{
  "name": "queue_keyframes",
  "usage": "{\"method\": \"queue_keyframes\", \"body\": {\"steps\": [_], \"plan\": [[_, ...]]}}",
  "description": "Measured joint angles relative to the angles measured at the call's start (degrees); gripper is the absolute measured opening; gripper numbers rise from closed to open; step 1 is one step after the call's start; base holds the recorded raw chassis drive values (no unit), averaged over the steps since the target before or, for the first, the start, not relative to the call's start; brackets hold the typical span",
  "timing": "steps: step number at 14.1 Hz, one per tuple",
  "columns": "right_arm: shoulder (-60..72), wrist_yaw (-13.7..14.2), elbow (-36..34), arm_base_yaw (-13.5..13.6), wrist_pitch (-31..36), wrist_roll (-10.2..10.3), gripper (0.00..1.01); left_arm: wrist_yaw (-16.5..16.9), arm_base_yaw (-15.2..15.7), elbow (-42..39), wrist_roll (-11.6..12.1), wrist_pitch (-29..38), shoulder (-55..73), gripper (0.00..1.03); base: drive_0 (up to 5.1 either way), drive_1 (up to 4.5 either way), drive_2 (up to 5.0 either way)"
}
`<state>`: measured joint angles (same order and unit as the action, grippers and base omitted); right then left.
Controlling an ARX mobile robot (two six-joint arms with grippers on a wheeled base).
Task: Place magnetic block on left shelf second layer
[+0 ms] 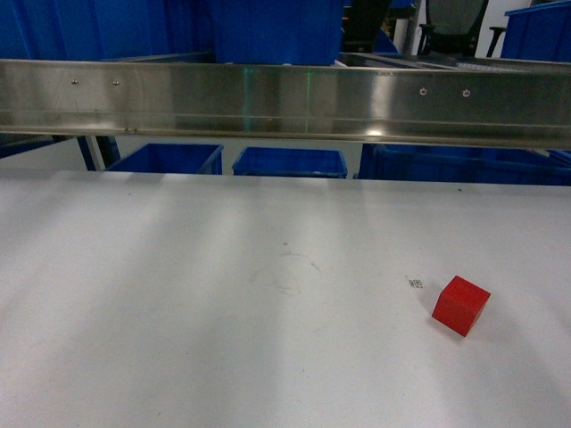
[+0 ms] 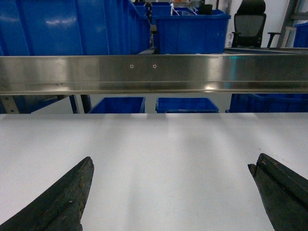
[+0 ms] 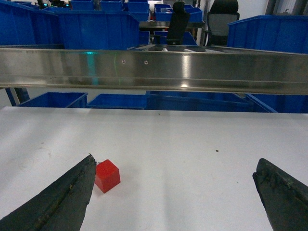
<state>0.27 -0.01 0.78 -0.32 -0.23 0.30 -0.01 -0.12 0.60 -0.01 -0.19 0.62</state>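
The magnetic block (image 1: 461,305) is a small glossy red cube lying on the white tabletop (image 1: 178,294) at the right of the head view. The right wrist view shows the same magnetic block (image 3: 107,175) just past my left fingertip (image 3: 86,168), apart from it. My right gripper (image 3: 174,163) is open and holds nothing. My left gripper (image 2: 171,163) is open over bare tabletop, holding nothing. Neither gripper shows in the head view. A steel shelf rail (image 1: 285,100) crosses the back; the left shelf second layer is out of view.
Several blue bins (image 1: 290,162) stand behind and below the steel rail, and more blue bins (image 2: 190,31) sit above it. A black office chair (image 3: 221,19) stands far back. A small printed mark (image 1: 416,283) lies on the table near the block.
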Motion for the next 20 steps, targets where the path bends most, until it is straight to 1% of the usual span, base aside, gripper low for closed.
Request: {"method": "queue_keyframes", "body": {"steps": [1, 2, 3, 4, 5, 6, 7, 8, 11, 12, 13, 14, 15, 16, 18, 19, 20], "plan": [[1.3, 4.2, 0.0, 3.1, 0.4, 1.2, 0.98, 0.0, 0.0, 0.0, 0.0, 0.0, 0.0, 0.98, 0.0, 0.00, 0.0], [12.4, 12.7, 0.2, 13.0, 10.8, 4.0, 0.98, 0.0, 0.0, 0.0, 0.0, 0.0, 0.0, 0.98, 0.0, 0.00, 0.0], [27.9, 15.0, 1.9, 17.7, 22.1, 6.6, 0.98, 0.0, 0.0, 0.0, 0.0, 0.0, 0.0, 0.98, 0.0, 0.00, 0.0], [44.5, 14.8, 7.4, 16.6, 33.8, 8.6, 0.98, 0.0, 0.1, 0.0, 0.0, 0.0, 0.0, 0.98, 0.0, 0.00, 0.0], [59.5, 15.1, 16.1, 15.6, 42.9, 9.1, 0.98, 0.0, 0.1, 0.0, 0.0, 0.0, 0.0, 0.98, 0.0, 0.00, 0.0], [73.8, 15.9, 26.1, 15.6, 47.6, 7.5, 0.98, 0.0, 0.1, 0.0, 0.0, 0.0, 0.0, 0.98, 0.0, 0.00, 0.0], [85.3, 16.5, 31.7, 15.3, 47.3, 5.8, 0.98, 0.0, 0.1, 0.0, 0.0, 0.0, 0.0, 0.98, 0.0, 0.00, 0.0], [89.4, 16.8, 30.9, 15.2, 46.0, 5.2, 0.98, 0.0, 0.1, 0.0, 0.0, 0.0, 0.0, 0.98, 0.0, 0.00, 0.0], [87.6, 17.0, 30.9, 15.2, 47.3, 4.6, 0.98, 0.0, 0.1, 0.0, 0.0, 0.0, 0.0, 0.98, 0.0, 0.00, 0.0], [88.2, 15.4, 30.5, 15.1, 44.8, 6.4, 0.98, 0.0, 0.1, 0.0, 0.0, 0.0, 0.0, 0.98, 0.0, 0.00, 0.0], [92.5, 14.5, 29.4, 14.9, 45.1, 13.0, 0.98, 0.0, 0.1, 0.0, 0.0, 0.0, 0.0, 0.98, 0.0, 0.00, 0.0], [99.4, 16.5, 29.3, 14.9, 48.4, 16.2, 0.98, 0.0, 0.1, 0.0, 0.0, 0.0, 0.0, 0.98, 0.0, 0.00, 0.0], [102.9, 16.5, 30.3, 14.9, 47.5, 17.8, 0.98, 0.0, 0.1, 0.0, 0.0, 0.0, 0.0, 0.98, 0.0, 0.00, 0.0], [104.2, 16.3, 32.1, 15.1, 46.3, 18.2, 0.98, 0.0, 0.1, 0.0, 0.0, 0.0, 0.0, 0.98, 0.0, 0.00, 0.0], [107.0, 17.2, 37.2, 16.2, 45.2, 17.9, 0.98, 0.0, 0.1, 0.0, 0.0, 0.0, 0.0, 0.98, 0.0, 0.00, 0.0], [109.9, 17.7, 38.1, 16.5, 43.2, 17.7, 0.98, 0.0, 0.1, 0.0, 0.0, 0.0, 0.0, 0.98, 0.0, 0.00, 0.0], [111.0, 17.6, 38.2, 16.5, 42.2, 17.9, 0.98, 0.0, 0.1, 0.0, 0.0, 0.0, 0.0, 0.98, 0.0, 0.00, 0.0]]}}
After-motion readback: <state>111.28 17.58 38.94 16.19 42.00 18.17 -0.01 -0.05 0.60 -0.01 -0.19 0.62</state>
